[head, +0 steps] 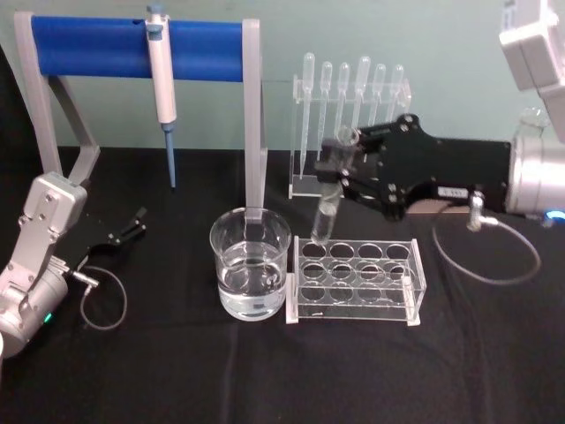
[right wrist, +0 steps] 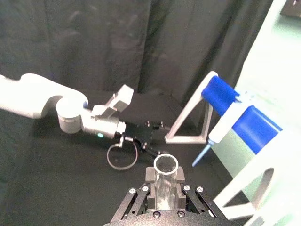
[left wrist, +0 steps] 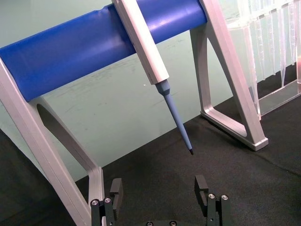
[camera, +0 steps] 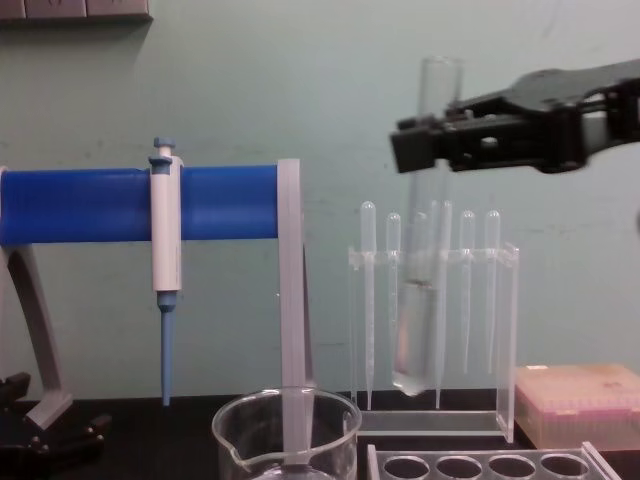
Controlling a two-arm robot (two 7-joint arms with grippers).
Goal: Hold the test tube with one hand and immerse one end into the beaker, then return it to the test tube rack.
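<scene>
In the chest view's upper centre, the right gripper is covering a band of the test tube. The bottom edge is cutting off the beaker and the tube rack. In the left wrist view, the lower edge is cropping the left gripper.
</scene>
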